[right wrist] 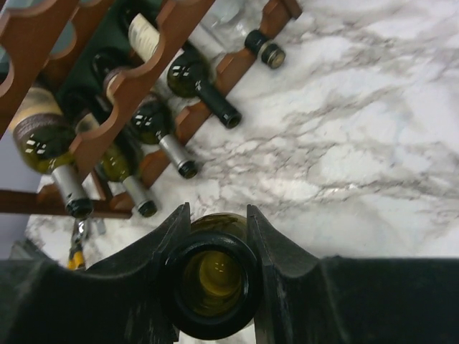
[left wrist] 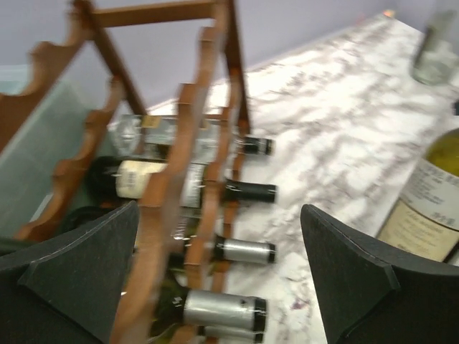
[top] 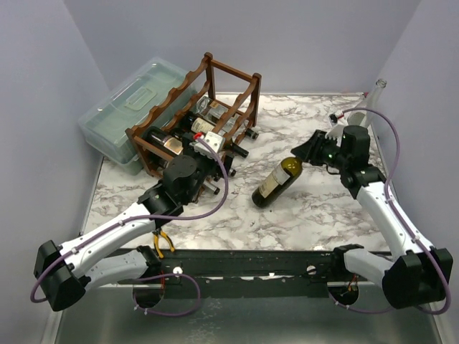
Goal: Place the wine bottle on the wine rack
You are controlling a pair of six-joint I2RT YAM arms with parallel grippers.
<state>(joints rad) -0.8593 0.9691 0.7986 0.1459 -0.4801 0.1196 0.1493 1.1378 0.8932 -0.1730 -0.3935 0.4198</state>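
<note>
The wine bottle (top: 275, 182) is olive green with a cream label and is held tilted over the marble table (top: 323, 208), base toward the near left. My right gripper (top: 304, 151) is shut on its neck. In the right wrist view the open mouth of the wine bottle (right wrist: 213, 279) sits between the fingers of the right gripper (right wrist: 217, 213). The wine rack (top: 228, 69), a reddish-brown scalloped frame, stands at the back left and holds several bottles. My left gripper (left wrist: 219, 215) is open beside the wine rack (left wrist: 193, 136), with the bottle necks pointing toward it. The wine bottle (left wrist: 430, 208) shows at the right.
A translucent lidded plastic box (top: 118, 115) sits behind the rack on the left. A clear bottle (top: 374, 100) stands at the far right edge, seen blurred as the clear bottle (left wrist: 437, 43). Orange-handled pliers (top: 163, 244) lie near the front rail.
</note>
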